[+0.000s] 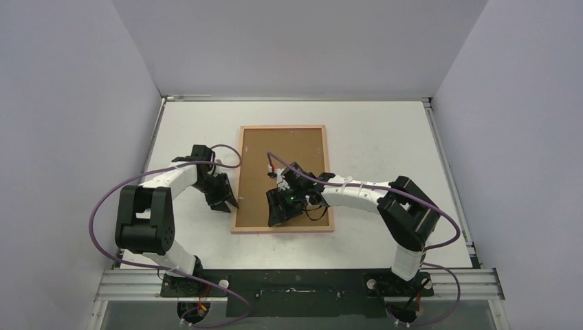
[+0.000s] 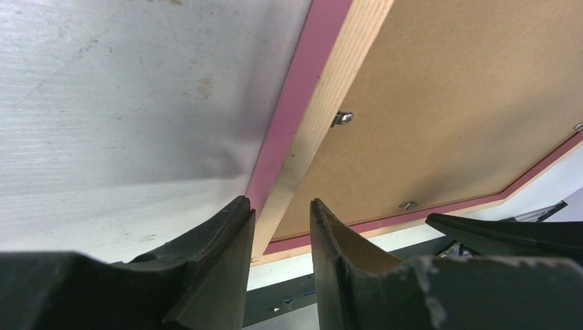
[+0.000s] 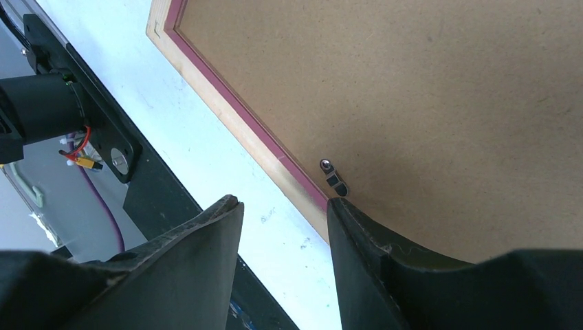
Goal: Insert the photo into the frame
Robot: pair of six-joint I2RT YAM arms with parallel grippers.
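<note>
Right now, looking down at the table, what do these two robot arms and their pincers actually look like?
The left arm and right arm are white tubular links joined by chunky black joint housings. A purple cable loops loosely along each. The left gripper and right gripper are matte black, each with two curved fingers tapering to points.

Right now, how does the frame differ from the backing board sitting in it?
The frame is a thin pale-wood rim with pink edges; the backing board is a plain brown panel. The frame surrounds; the backing board fills the middle, with small metal tabs at its edge. Both are rectangular and lie flat on the table.
</note>
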